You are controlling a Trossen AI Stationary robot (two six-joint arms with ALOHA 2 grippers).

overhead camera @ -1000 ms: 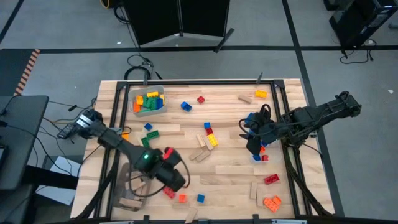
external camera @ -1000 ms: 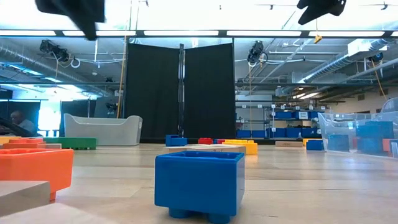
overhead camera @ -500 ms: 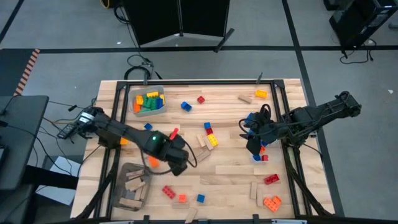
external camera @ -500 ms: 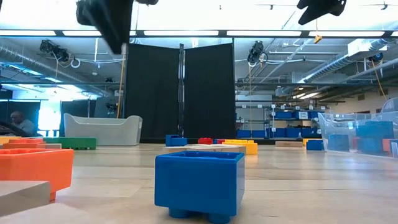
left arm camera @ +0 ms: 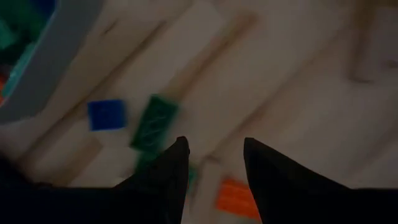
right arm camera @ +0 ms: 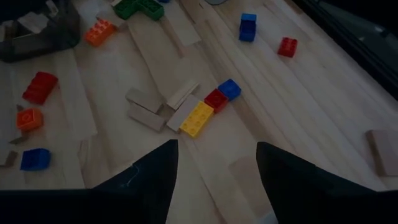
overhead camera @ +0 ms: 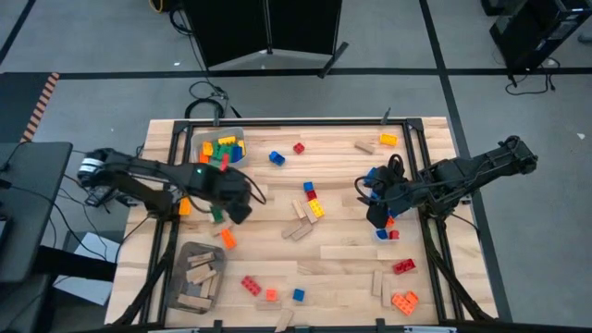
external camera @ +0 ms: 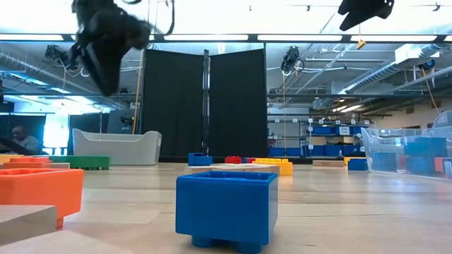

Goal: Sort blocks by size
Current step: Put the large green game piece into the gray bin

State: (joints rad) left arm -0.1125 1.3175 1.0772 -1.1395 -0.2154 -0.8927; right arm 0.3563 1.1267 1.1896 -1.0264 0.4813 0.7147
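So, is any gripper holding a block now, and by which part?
No block shows between the fingers of the left gripper or the right gripper; both look empty.

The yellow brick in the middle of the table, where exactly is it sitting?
In the high view the yellow brick lies near the table's centre, touching a red brick that joins a blue brick, with tan wooden pieces just beside it.

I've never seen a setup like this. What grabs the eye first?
Bright plastic bricks and tan wooden pieces lie scattered over the wooden table. A clear bin at its far left corner is packed with bricks, and a grey bin near the front left holds wooden pieces. Two dark arms reach in from opposite sides.
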